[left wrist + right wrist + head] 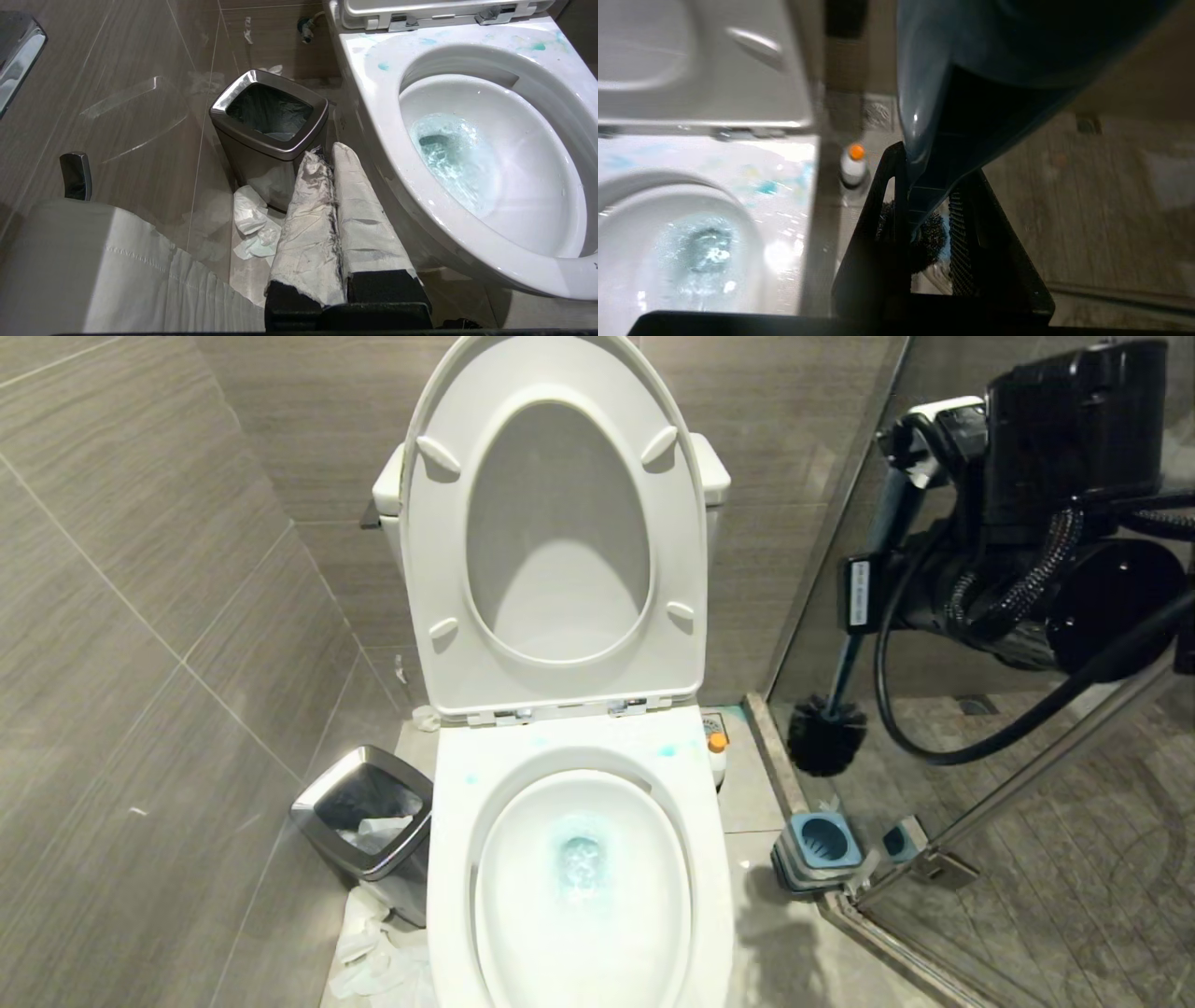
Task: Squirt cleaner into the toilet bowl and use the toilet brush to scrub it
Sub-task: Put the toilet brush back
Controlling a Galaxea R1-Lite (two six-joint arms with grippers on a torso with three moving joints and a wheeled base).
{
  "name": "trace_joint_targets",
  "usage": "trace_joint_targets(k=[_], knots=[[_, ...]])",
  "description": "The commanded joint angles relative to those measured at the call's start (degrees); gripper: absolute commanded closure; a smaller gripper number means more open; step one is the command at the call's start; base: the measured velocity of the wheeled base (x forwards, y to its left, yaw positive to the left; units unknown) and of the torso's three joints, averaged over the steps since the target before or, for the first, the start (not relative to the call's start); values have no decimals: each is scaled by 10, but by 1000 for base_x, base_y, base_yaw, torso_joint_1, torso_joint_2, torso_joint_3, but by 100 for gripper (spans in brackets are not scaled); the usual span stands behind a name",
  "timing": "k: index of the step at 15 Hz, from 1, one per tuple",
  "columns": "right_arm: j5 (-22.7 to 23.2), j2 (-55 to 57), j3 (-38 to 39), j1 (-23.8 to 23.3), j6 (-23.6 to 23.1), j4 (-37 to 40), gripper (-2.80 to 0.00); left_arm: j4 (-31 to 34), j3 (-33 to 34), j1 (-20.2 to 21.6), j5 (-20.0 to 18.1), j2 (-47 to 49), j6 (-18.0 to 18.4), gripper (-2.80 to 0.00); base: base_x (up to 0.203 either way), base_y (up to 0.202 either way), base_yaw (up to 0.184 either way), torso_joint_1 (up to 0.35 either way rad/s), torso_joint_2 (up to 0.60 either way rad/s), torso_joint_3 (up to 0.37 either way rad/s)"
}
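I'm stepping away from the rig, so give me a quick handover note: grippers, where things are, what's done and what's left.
Right gripper: shut on the toilet brush, held in the air right of the toilet, head down above its holder.
Left gripper: shut, empty, parked low beside the bin.
Toilet bowl: lid and seat up.
Done: cleaner is in; the bowl water is blue, with blots on the rim.
Left: put the brush in the holder; the scrubbing looks done.
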Motion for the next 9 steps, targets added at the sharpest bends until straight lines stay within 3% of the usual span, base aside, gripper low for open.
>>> trace_joint_targets(k=[1, 5, 9], knots=[[57, -11, 89, -85, 5, -57, 0, 0, 0, 1, 0, 0, 0, 0, 0, 0, 0, 0, 0, 0], [157, 34, 247, -171, 2, -274, 0, 0, 0, 0, 0, 0, 0, 0, 0, 0, 0, 0, 0, 0], [208, 106, 337, -221, -8, -445, 0, 0, 0, 1, 0, 0, 0, 0, 0, 0, 0, 0, 0, 0]])
